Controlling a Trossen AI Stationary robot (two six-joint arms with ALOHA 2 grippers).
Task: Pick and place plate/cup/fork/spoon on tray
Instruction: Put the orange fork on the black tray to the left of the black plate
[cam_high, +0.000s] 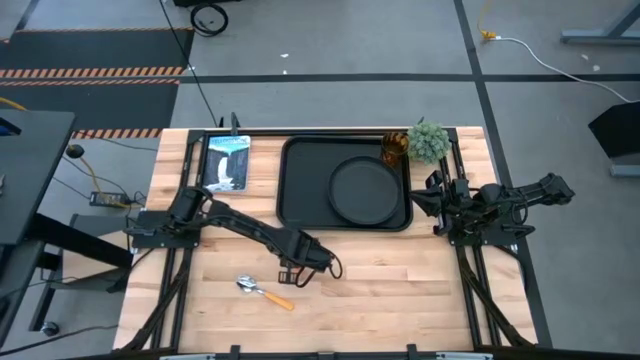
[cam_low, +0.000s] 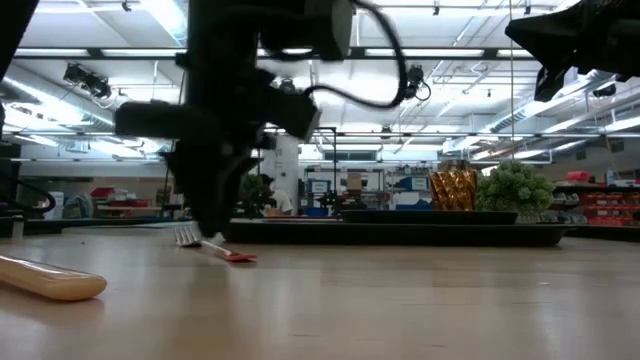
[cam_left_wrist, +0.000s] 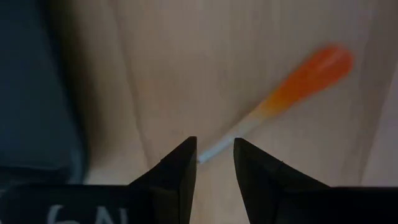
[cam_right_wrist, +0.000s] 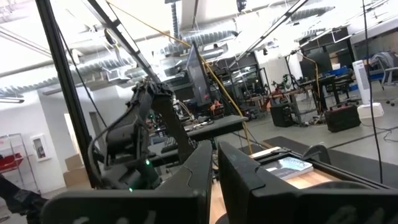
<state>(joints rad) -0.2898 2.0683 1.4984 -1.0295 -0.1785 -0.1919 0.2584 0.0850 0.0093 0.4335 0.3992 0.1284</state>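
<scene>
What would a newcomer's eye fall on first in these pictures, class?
First, the left end effector low over the wood table, its fingers straddling the fork near the neck. Next, the black tray at the far edge holding the plate and cup. The spoon lies alone near the front.

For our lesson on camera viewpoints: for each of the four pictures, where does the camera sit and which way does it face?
High: above, facing straight down; both arms, tray, plate, spoon.
Low: at tabletop height, facing level across; left arm over fork.
Left wrist: on left arm, facing down past left gripper at the fork.
Right wrist: on right arm, facing the room past right gripper.
Low and left wrist share the fork.
</scene>
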